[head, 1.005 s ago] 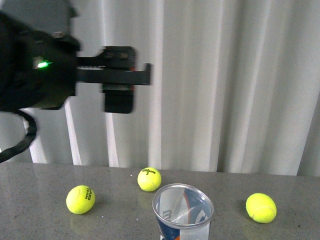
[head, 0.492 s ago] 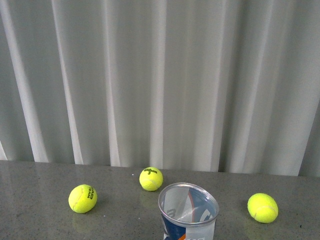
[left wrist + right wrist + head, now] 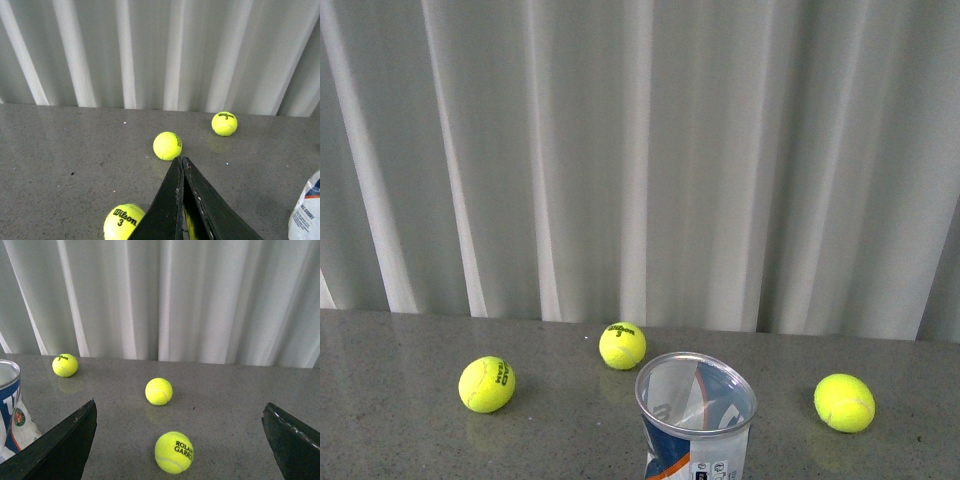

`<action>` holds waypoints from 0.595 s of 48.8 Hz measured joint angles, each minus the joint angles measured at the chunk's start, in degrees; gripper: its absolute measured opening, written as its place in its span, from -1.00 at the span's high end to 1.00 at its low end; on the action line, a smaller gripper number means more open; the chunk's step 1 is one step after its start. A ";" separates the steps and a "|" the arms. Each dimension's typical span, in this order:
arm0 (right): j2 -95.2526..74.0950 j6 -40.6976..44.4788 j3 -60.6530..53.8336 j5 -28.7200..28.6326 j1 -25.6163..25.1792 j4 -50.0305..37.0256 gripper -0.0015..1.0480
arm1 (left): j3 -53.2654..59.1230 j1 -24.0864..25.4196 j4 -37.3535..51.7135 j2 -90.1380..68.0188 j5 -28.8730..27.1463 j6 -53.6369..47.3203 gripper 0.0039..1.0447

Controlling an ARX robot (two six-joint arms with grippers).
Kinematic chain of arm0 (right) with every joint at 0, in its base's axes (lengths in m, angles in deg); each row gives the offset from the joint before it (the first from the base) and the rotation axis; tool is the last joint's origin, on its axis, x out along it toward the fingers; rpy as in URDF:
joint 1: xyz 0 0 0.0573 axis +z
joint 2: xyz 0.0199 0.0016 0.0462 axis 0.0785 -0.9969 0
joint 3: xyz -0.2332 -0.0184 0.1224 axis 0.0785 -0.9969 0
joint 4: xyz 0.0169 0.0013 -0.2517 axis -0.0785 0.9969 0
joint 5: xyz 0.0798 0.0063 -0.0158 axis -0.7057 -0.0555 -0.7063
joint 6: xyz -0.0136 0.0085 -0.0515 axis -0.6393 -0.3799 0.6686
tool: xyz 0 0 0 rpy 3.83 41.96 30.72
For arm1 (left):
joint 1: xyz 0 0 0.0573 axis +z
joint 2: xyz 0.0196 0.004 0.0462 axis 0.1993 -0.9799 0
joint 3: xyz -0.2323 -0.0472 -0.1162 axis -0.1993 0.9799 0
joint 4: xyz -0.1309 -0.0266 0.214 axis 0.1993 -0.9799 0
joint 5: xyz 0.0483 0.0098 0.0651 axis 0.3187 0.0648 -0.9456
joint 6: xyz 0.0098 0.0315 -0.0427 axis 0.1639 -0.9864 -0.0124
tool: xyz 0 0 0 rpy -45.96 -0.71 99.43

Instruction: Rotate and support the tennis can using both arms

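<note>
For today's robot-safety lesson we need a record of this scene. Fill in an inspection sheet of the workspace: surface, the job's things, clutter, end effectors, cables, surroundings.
Surface: grey speckled table, slightly glossy, no spills seen.
Job's things: tennis can stands upright near the front edge, mouth open, no ball seen inside; nothing grips it.
Clutter: in the front view, left ball, middle ball and right ball, all apart from the can; the wrist views show further balls closer in.
End effectors: left end effector shut, empty, above the table; right end effector open wide, empty. Neither shows in the front view.
Cables: nothing seen.
Surroundings: pale pleated curtain behind the table.
</note>
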 joint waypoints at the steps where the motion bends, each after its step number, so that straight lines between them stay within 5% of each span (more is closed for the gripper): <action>1: 0.00 0.00 0.00 0.02 0.00 0.00 -0.87 | 0.20 0.35 -0.42 0.63 0.09 -0.02 0.93; 29: 0.00 0.00 0.00 0.02 0.00 0.00 -0.87 | 3.08 1.14 -9.99 15.19 0.33 -0.04 0.93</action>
